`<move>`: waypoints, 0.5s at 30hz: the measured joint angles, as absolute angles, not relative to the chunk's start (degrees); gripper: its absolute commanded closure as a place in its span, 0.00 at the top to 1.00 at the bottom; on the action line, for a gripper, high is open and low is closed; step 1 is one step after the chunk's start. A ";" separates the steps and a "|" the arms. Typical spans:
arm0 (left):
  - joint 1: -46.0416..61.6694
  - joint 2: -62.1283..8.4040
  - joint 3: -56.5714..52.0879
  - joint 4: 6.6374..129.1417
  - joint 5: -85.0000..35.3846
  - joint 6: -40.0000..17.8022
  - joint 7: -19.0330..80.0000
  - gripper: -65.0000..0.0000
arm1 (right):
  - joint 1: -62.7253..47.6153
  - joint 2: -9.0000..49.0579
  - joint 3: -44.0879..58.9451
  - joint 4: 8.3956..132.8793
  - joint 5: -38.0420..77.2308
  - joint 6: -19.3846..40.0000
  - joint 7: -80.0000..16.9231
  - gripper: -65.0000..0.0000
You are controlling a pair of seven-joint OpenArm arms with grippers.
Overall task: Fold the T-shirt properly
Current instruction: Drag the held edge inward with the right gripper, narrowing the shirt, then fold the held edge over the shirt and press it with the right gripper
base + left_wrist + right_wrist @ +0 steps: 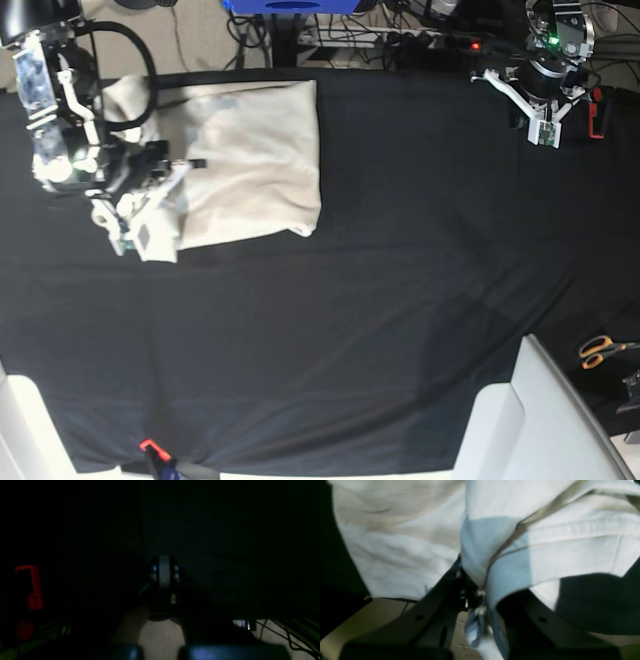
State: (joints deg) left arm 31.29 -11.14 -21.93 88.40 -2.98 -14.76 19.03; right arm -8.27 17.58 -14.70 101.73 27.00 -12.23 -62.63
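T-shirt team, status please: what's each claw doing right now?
Right gripper shut on T-shirt, pinching a bunched edge. Left gripper shut, empty, parked at the far table corner. T-shirt partly folded on black tablecloth; nothing in the way.

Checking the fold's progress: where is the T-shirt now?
In the base view, the T-shirt lies on the black tablecloth at upper left, its left edge pinched by the right gripper.
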 measured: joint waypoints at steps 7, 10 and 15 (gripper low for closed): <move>31.27 -11.14 -21.91 88.38 -2.98 -14.79 19.05 0.00 | -5.37 17.78 -24.93 102.76 27.16 -21.50 -61.08 0.01; 31.29 -11.11 -21.91 88.38 -2.98 -14.79 19.05 0.00 | -4.01 17.93 -29.76 102.74 27.00 -25.65 -61.32 0.01; 31.29 -11.16 -21.91 88.36 -2.96 -14.79 19.05 0.00 | -1.23 18.06 -35.57 102.74 27.16 -30.15 -61.32 0.01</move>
